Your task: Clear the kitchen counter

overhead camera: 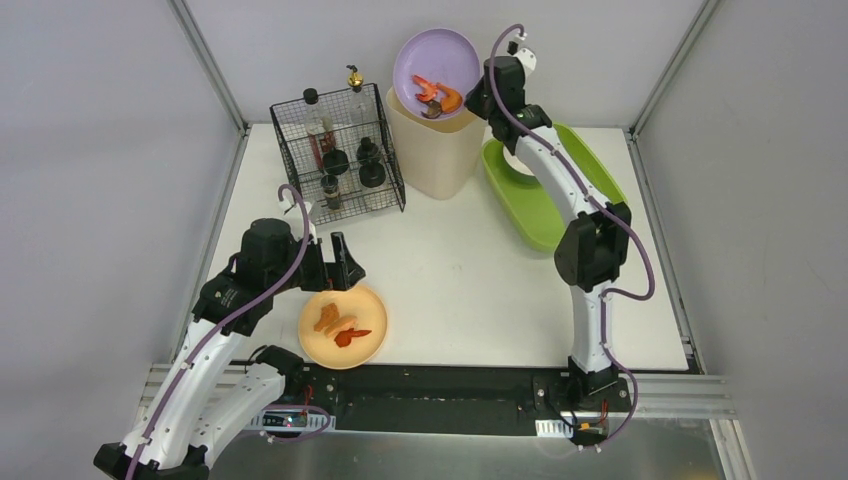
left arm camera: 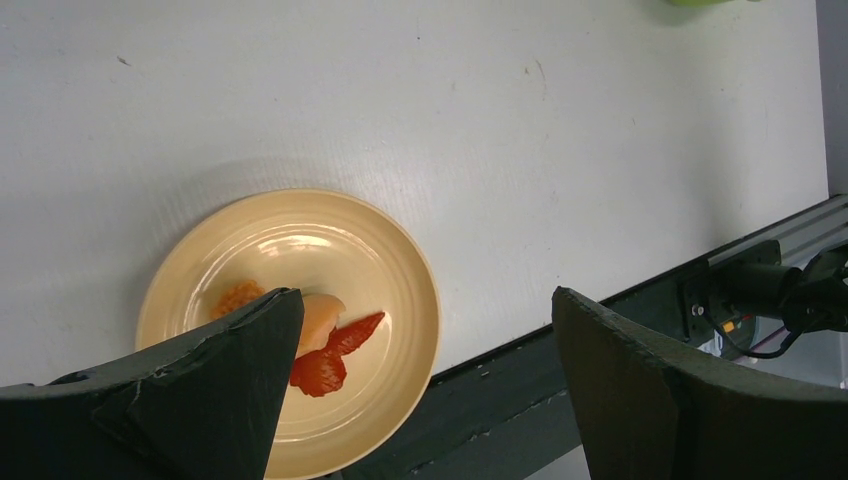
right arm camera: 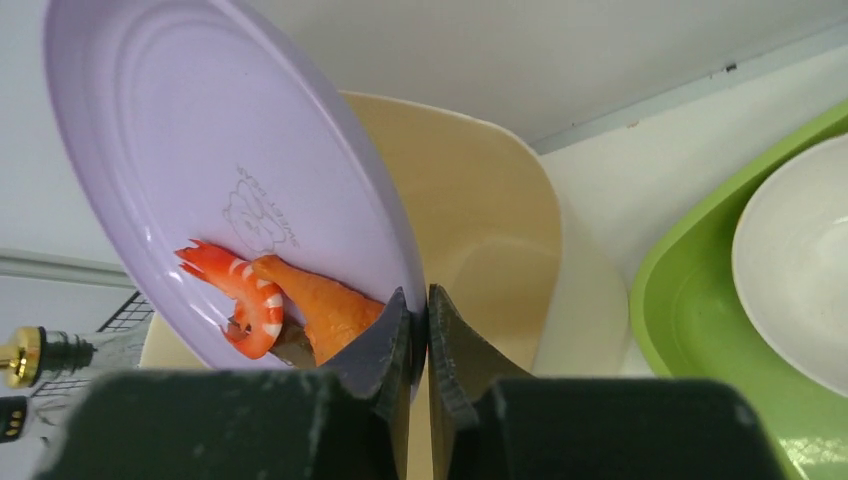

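Note:
My right gripper (overhead camera: 478, 98) is shut on the rim of a purple plate (overhead camera: 437, 62) and holds it tilted over a cream bin (overhead camera: 435, 150) at the back of the white counter (overhead camera: 470, 270). A shrimp and orange food scraps (right arm camera: 275, 300) lie low on the purple plate (right arm camera: 200, 170), close to the fingers (right arm camera: 385, 345). My left gripper (overhead camera: 335, 262) is open well above the counter, near a yellow plate (overhead camera: 343, 326) with food scraps at the counter's front. In the left wrist view the yellow plate (left arm camera: 300, 250) lies partly under one finger (left arm camera: 230, 380).
A black wire rack (overhead camera: 335, 150) with bottles stands at the back left. A green tray (overhead camera: 545, 190) holding a white bowl (right arm camera: 800, 270) lies at the back right. Metal frame posts stand at the corners.

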